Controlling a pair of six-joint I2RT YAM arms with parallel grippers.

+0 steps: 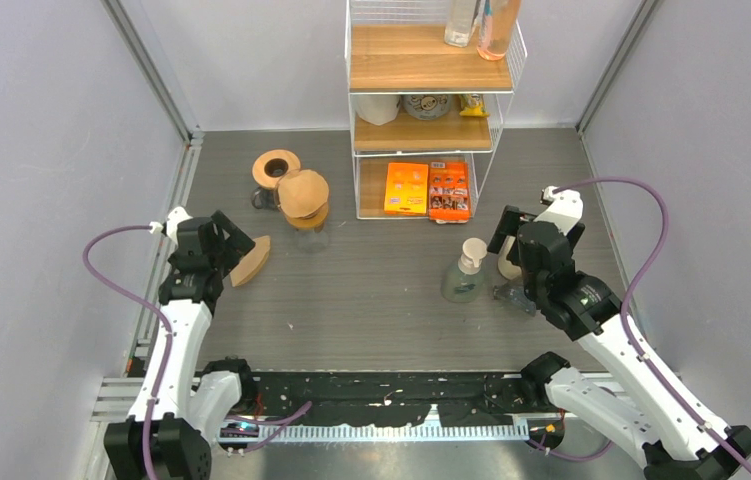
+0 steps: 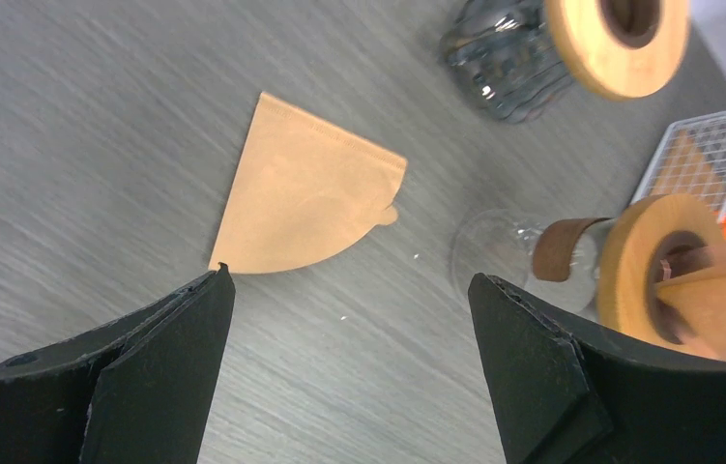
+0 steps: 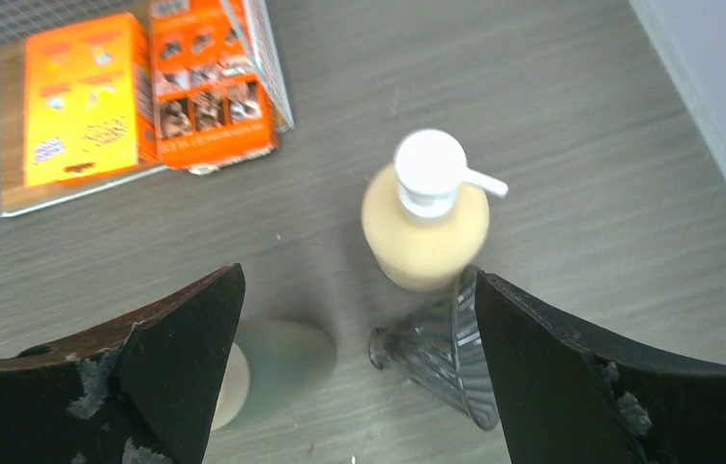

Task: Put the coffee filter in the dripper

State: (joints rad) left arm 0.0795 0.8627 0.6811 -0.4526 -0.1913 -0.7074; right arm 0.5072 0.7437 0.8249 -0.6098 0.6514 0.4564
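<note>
Spread wide, the fingers of the left gripper [image 2: 351,280] hover just short of the brown paper coffee filter [image 2: 305,193]. It lies flat on the grey desk [image 2: 78,126], apart from the wooden-collared glass dripper [image 2: 586,58]. A clean pickup likely means pinching the curved edge near its small tab, so the thin paper lifts without creasing. The cone would then be lowered point-first into the dripper's mouth. The right gripper [image 3: 357,280] is likewise spread, above a glass cone [image 3: 431,358] lying on its side beside a cream pump bottle [image 3: 424,232]. Orange boxes [image 3: 83,97] carry print too small to read.
</note>
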